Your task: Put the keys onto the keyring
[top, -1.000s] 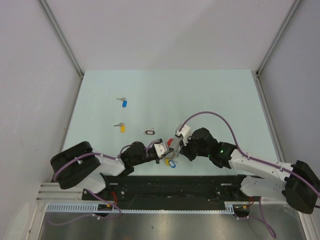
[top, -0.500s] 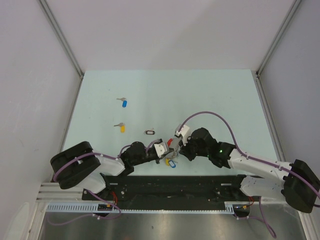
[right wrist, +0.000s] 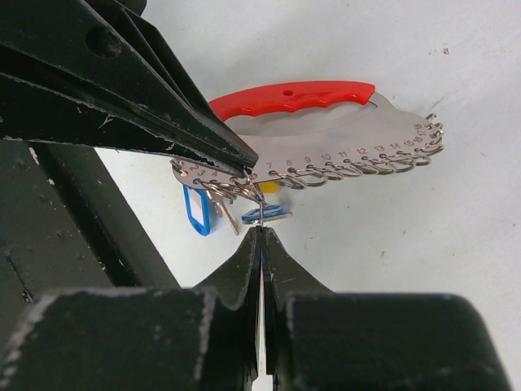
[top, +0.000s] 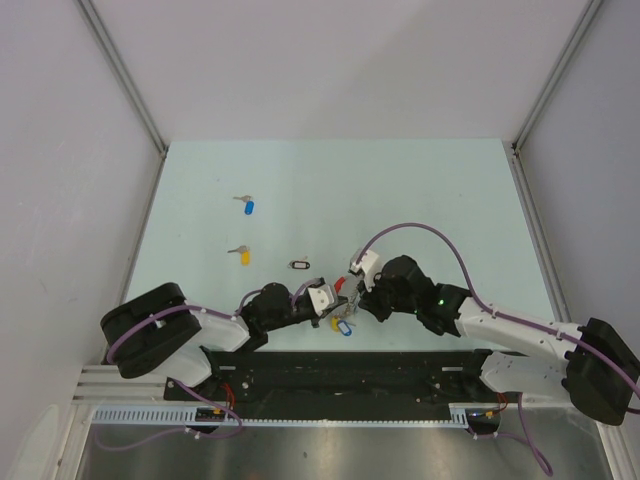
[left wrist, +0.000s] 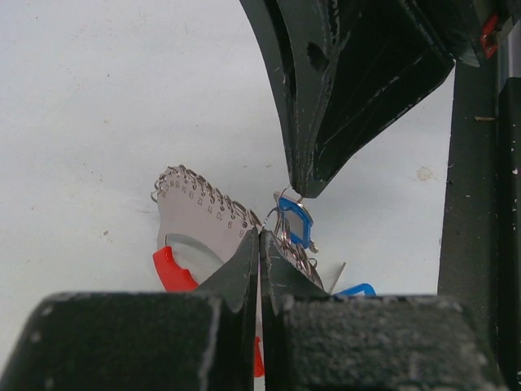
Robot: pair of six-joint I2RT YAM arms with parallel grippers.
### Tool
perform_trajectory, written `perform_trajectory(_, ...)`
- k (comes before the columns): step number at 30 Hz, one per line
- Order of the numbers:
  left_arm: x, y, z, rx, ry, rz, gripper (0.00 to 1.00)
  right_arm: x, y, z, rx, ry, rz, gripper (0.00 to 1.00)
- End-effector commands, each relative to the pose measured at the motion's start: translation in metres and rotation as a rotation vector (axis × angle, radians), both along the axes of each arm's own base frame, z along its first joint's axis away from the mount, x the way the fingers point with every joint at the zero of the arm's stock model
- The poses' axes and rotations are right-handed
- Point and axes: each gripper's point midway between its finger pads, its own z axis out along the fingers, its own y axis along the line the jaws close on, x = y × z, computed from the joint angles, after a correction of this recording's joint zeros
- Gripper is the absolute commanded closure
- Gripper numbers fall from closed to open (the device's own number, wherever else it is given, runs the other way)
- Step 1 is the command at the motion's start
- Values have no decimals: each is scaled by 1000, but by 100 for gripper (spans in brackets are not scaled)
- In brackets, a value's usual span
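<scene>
At the near edge of the table [top: 420, 190], between the arms, the keyring [right wrist: 350, 134] is pinched by a wire hook on its silver plate in your closed left gripper [left wrist: 260, 238], while your right gripper [right wrist: 261, 235], closed tight, seems to nip the wire loop of a blue-tagged key [left wrist: 295, 221] against the plate's hooks. You look mid-threading, so next you need a fine nudge to seat that loop; a blue-headed key [top: 248, 206] and a yellow-headed key [top: 243, 256] lie farther up the table. Stamped numbers, about 9 into the teens, line the hooks; no brand shows.

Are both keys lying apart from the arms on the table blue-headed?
No: the farther key has a blue head, while the nearer key has a yellow one.
</scene>
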Motion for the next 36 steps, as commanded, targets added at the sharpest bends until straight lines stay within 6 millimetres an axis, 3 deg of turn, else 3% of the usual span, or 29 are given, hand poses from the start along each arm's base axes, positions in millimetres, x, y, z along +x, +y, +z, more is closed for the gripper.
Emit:
perform_trajectory(1, 1, -13, 28, -82, -50, -42, 100, 7, 16, 23, 49, -48, 30, 100)
perform_trajectory(20, -4, -16, 25, -61, -58, -88, 100, -5, 29, 25, 56, -39, 162, 100)
perform_trajectory(30, 3, -9, 28, -80, -52, -36, 99, -5, 20, 16, 11, -22, 131, 100)
perform_trajectory(36, 2, -8, 28, -84, -49, -34, 100, 6, 11, 25, 24, -38, 45, 100)
